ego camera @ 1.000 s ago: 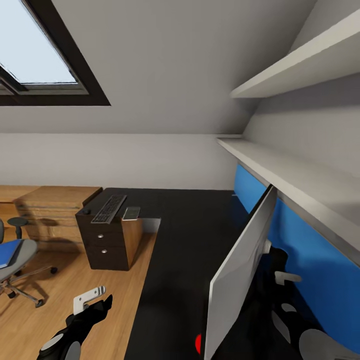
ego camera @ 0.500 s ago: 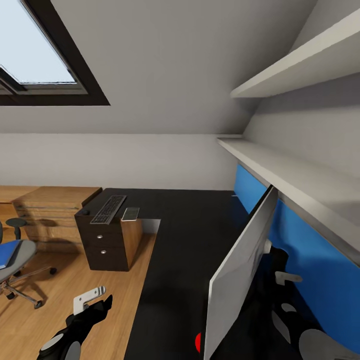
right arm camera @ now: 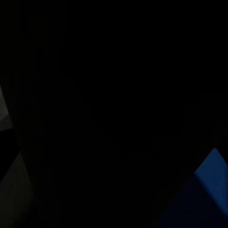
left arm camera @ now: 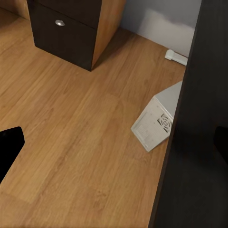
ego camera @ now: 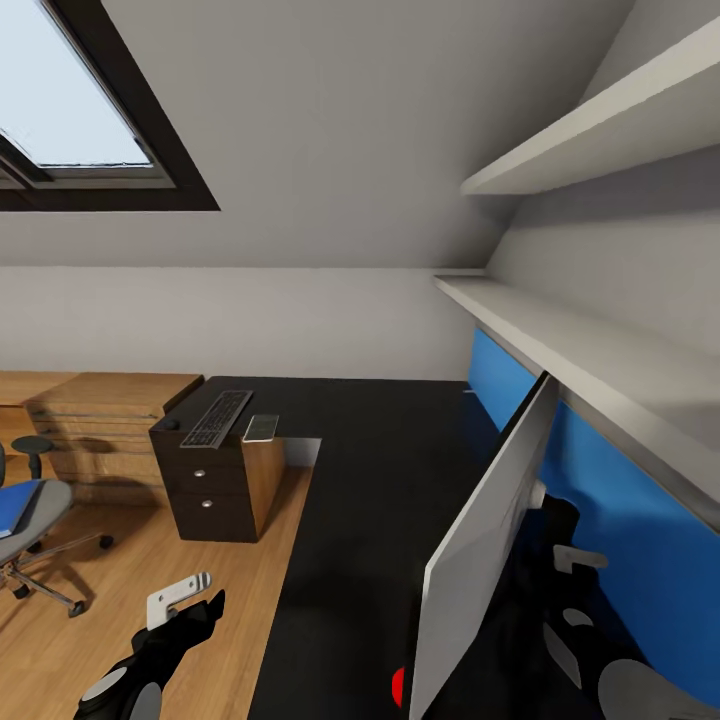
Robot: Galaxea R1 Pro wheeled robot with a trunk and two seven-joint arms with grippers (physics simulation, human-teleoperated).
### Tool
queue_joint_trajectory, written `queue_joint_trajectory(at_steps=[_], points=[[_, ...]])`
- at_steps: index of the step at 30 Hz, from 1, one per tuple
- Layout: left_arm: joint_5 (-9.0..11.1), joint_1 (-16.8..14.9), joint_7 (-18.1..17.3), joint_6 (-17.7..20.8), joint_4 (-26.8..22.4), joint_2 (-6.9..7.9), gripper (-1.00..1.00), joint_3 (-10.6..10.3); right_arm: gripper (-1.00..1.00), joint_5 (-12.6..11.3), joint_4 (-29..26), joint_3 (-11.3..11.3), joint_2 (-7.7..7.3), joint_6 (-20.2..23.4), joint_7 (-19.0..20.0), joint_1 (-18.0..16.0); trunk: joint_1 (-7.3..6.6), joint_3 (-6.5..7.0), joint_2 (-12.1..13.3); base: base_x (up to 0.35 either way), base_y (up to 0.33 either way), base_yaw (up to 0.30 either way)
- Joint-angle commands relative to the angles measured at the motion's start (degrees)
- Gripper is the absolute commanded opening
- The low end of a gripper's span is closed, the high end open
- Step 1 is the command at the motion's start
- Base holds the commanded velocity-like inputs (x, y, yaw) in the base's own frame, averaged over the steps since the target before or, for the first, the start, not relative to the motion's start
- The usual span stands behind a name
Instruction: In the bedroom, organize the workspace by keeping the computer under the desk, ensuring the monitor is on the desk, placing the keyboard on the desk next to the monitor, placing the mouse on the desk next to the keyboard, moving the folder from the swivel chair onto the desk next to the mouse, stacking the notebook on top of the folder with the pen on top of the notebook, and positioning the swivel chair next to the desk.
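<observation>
Standing near the front of the desk [ego camera: 370,480], the monitor [ego camera: 480,560] shows its pale back to the head camera and leans hard, its screen facing away from the blue back panel [ego camera: 610,500]. The right gripper [ego camera: 570,555] sits behind the monitor, close against it; whether it grips the stand I cannot tell, since the panel hides the fingers (the right wrist view is almost wholly dark). The step in hand looks like setting the monitor square on the desk: it would go best by keeping the base flat on the black top, easing the screen upright and turning it slowly so it does not topple off the near edge.

At the desk's far left end lie the keyboard [ego camera: 217,418] and a small flat thing just beside it. Under the desk stands the computer [left arm camera: 156,123]. Left of the desk, the swivel chair [ego camera: 30,520] carries the folder [ego camera: 15,505]. The left gripper [ego camera: 185,592] hangs over the floor left of the desk, holding nothing; how far open it is I cannot tell.
</observation>
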Motion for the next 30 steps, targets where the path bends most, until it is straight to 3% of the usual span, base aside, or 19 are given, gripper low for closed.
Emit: queue_joint_trajectory(at_steps=[1, 10, 30], points=[[0.6, 0.0, 0.4, 0.2, -0.1, -0.03, 1.0, 0.0, 1.0, -0.1, 0.1, -0.2, 0.02, -0.3, 0.2, 0.0, 0.02, -0.08, -0.1, 0.0, 0.0, 0.0], [0.6, 0.0, 0.4, 0.2, -0.1, -0.03, 1.0, 0.0, 1.0, -0.1, 0.0, -0.2, 0.02, -0.3, 0.2, 0.0, 0.02, -0.08, -0.1, -0.009, 0.0, 0.0], [0.6, 0.0, 0.4, 0.3, -0.1, -0.03, 1.0, 0.0, 1.0, -0.1, -0.1, -0.2, 0.1, -0.3, 0.2, 0.0, 0.02, -0.08, -0.1, -0.331, 0.006, 0.0]])
